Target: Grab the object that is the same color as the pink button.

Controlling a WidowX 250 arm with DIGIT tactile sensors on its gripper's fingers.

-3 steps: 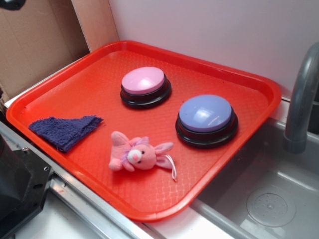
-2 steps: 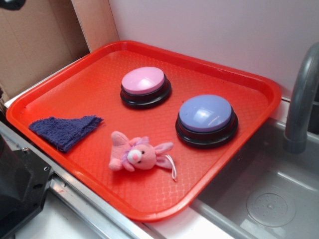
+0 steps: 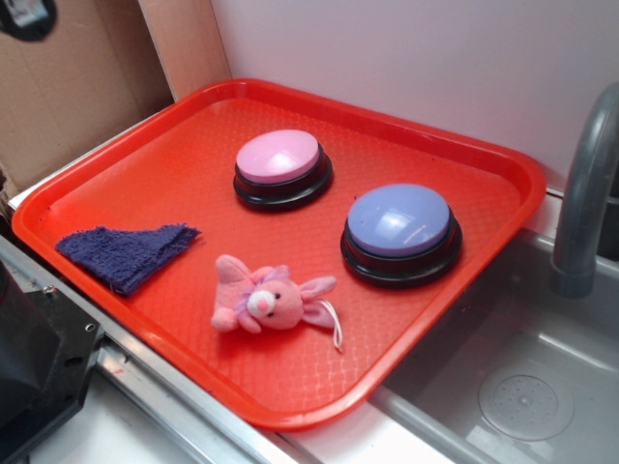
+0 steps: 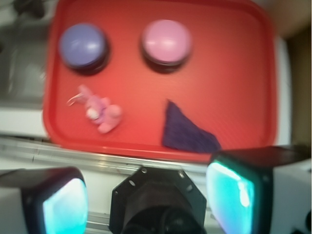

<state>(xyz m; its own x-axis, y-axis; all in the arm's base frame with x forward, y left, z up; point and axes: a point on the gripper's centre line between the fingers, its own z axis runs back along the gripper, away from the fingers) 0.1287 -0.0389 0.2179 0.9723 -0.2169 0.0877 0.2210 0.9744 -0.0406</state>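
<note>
**Soft pink bunny waiting low on the tray, gripper spread wide**

Pink plush bunny (image 3: pixel 269 302) lying flat, lower centre of the exterior frame, on the red tray (image 3: pixel 464 140), below and apart from the pink button (image 3: pixel 279 158). Judged light, soft, squashy and unlikely to slip; best pinched across the plump head and body, not the floppy ears or thin string loop.

From the wrist view: gripper (image 4: pixel 146 200) released, both pads wide apart at the bottom of the frame, well short of the bunny at centre left. Blurred, though. From the exterior view: sharper detail of snout, lilac tuft and string, plus grey faucet (image 3: pixel 585 193) at right; only one dark fingertip visible there, at top left.
</note>
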